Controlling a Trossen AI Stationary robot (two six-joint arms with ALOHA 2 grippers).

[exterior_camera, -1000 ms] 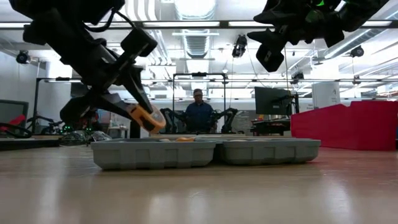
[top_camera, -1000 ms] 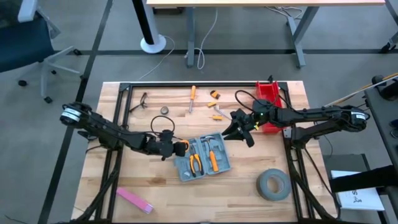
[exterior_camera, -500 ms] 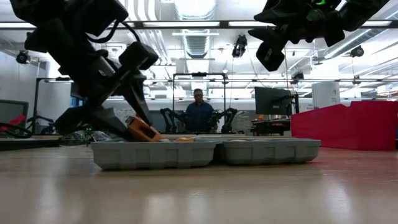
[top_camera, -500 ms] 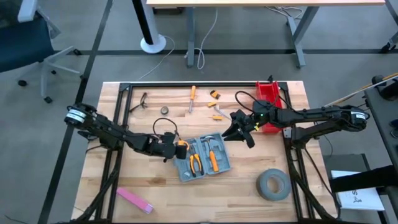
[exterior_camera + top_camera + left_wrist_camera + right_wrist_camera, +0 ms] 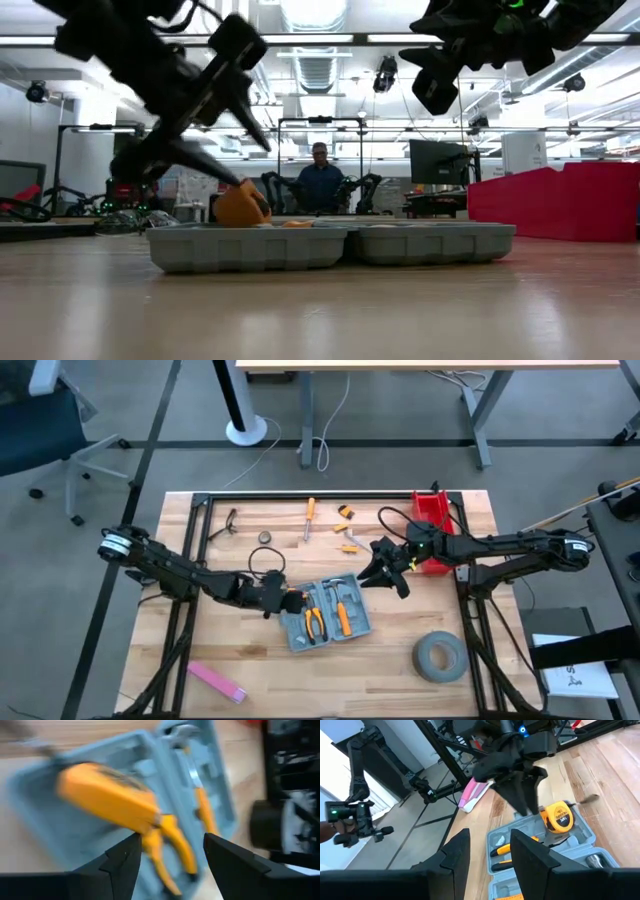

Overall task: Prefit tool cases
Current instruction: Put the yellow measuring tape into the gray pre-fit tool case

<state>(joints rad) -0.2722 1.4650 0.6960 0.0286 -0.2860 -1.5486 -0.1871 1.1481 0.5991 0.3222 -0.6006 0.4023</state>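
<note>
The blue-grey tool case (image 5: 325, 612) lies open and flat on the wooden table, with orange-handled pliers (image 5: 314, 622) and other tools in its recesses. An orange tape measure (image 5: 559, 816) rests in the case's left end (image 5: 45, 815). My left gripper (image 5: 276, 598) is open just left of and above the tape measure (image 5: 243, 205), its fingers spread on either side with nothing between them. My right gripper (image 5: 385, 574) hovers high over the case's far right corner (image 5: 590, 837). It is open, with nothing between its fingers (image 5: 465, 850).
A red bin (image 5: 430, 520) stands at the far right and a grey tape roll (image 5: 438, 657) lies near right. A pink strip (image 5: 215, 680) lies near left. A screwdriver (image 5: 309, 518) and small parts (image 5: 347, 540) lie at the far side. A person (image 5: 320, 185) stands in the room behind.
My left gripper brought the orange tape measure down into the case's left end, opened and let go of it. It has barely moved since. The tape measure stays in the case.
</note>
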